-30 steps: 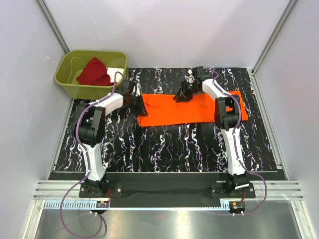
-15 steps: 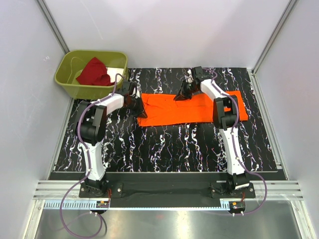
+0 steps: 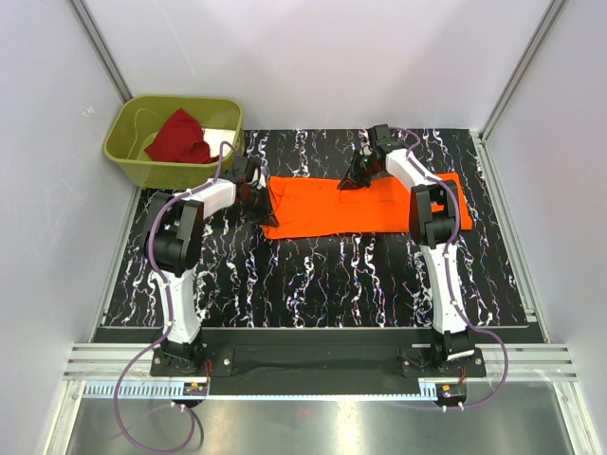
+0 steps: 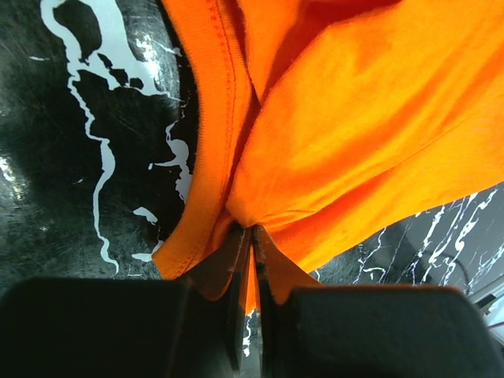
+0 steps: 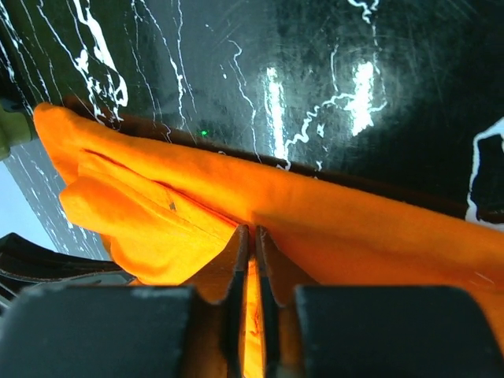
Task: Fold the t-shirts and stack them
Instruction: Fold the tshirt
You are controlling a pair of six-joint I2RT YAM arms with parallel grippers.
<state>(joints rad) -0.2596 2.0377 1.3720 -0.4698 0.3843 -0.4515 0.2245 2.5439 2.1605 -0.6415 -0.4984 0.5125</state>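
The large bright orange t-shirt lies folded lengthwise across the black marbled table. My left gripper is shut on the shirt's left end; in the left wrist view cloth is pinched between the jaws. My right gripper is shut on the shirt's far edge near the middle; in the right wrist view orange cloth is pinched between the jaws. The dark red t-shirt lies crumpled in the olive-green bin at the back left.
The bin stands on the table's back left corner. White walls and metal frame posts close in the back and sides. The black marbled tabletop runs in front of the shirt down to the arm bases.
My right gripper has moved a little to the right and back along the shirt's far edge. My left gripper has held the left end with a slight shift.
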